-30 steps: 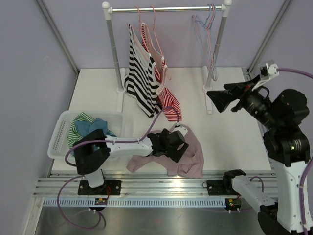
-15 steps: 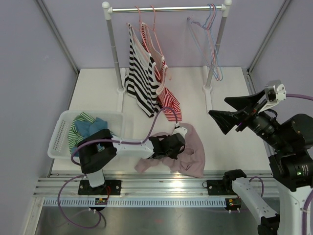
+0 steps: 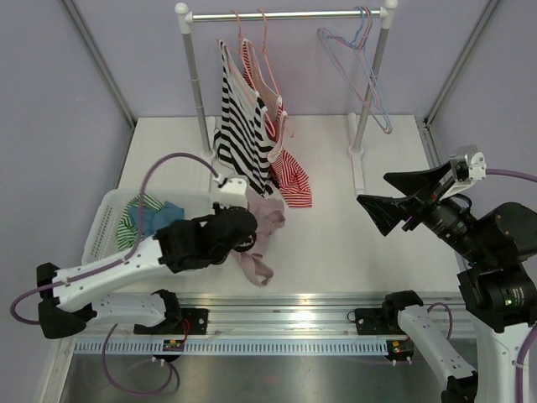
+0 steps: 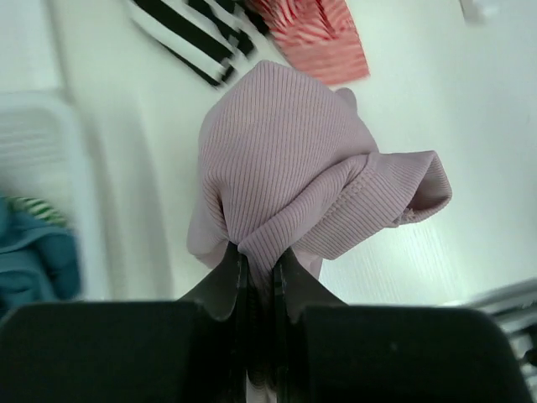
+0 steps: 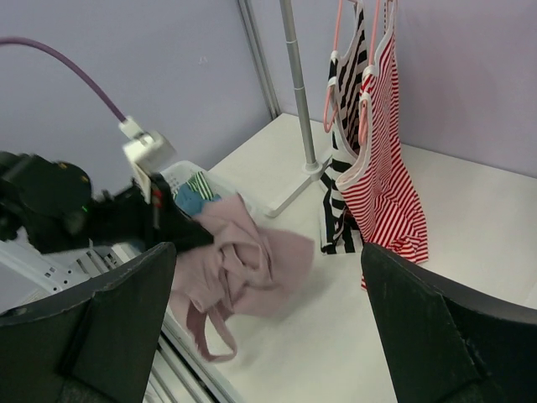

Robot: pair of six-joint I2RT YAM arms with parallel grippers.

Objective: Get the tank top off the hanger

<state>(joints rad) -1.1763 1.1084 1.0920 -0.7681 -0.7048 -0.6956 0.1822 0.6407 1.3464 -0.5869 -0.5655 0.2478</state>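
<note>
A pink ribbed tank top hangs bunched in the air over the table, beside the basket, with one strap loop dangling. My left gripper is shut on a fold of it. The left wrist view shows the tank top pinched between the fingers of the left gripper. My right gripper stands open and empty at the right, well clear of the tank top. Its gap faces the scene. Empty wire hangers hang at the right end of the rail, tilted out to the right.
A white basket with green-striped and blue clothes stands at the left. A black-and-white striped top and a red-and-white striped top hang on hangers on the rack. Rack posts stand on the table. A metal rail runs along the near edge.
The left gripper shut on the pink tank top, lifted it off the table and carried it left toward the basket. The right arm drew back from the rack. The empty hangers swung right.
</note>
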